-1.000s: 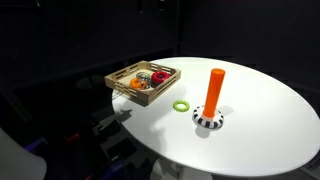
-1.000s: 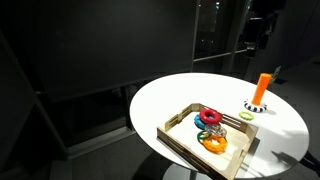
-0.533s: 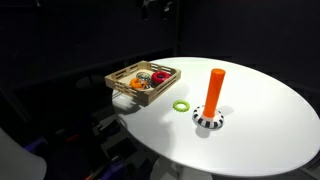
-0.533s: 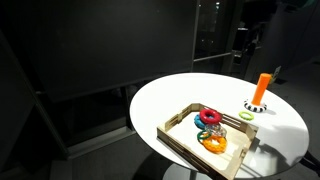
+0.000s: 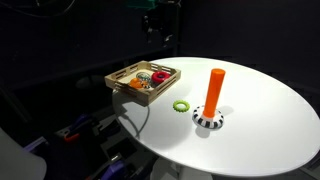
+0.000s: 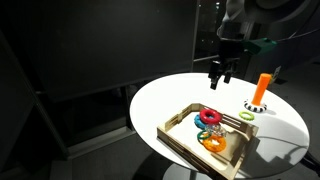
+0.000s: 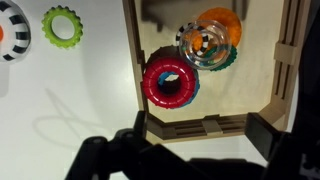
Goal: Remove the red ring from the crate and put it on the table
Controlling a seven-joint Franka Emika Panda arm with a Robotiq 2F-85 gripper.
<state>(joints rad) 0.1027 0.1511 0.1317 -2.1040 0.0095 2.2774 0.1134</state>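
Exterior view: gripper (image 5: 157, 27) has newly come down into frame above the crate (image 5: 125, 89), so the approach is under way but no grasp has begun. Exterior view: gripper (image 6: 217, 78) hangs well clear of the red ring (image 6: 211, 116). Wrist view: fingers are spread wide and empty, the red ring (image 7: 170, 83) lies in the crate, and no writing is legible.

crate (image 7: 170, 128) showing light matt bare wood, red ring (image 7: 153, 85) gleaming as glossy ribbed plastic, table (image 7: 70, 100) top looking smooth white, lime-green ring (image 7: 47, 24) appearing ridged plastic
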